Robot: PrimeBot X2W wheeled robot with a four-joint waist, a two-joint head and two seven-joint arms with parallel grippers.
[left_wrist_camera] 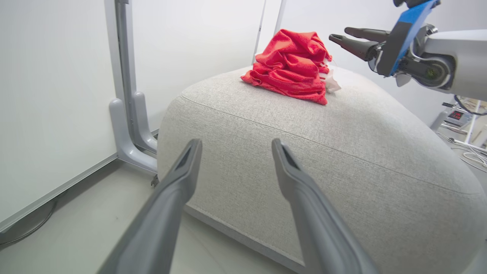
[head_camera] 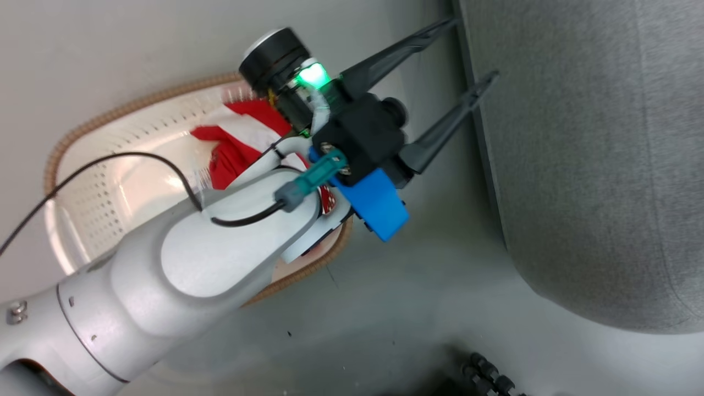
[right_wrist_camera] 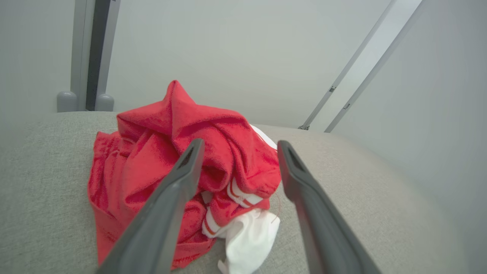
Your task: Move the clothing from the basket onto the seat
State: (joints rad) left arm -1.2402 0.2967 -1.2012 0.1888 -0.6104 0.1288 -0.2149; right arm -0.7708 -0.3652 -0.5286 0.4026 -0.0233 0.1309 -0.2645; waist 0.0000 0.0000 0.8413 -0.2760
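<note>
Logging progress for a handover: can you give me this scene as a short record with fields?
moved: red heap, loose on the seat
to move: red-and-white garment in the basket
left end effector: open, empty, facing the seat's corner
right end effector: open, just beside the heap, gripping nothing
task: not finished

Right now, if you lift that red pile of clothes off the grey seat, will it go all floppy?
Probably floppy: the clothing lies crumpled in soft folds on the seat, so it would likely droop and unfold. It looks thin, so likely light. Pushed, it would probably bunch up rather than slide on that rough-looking fabric.
</note>
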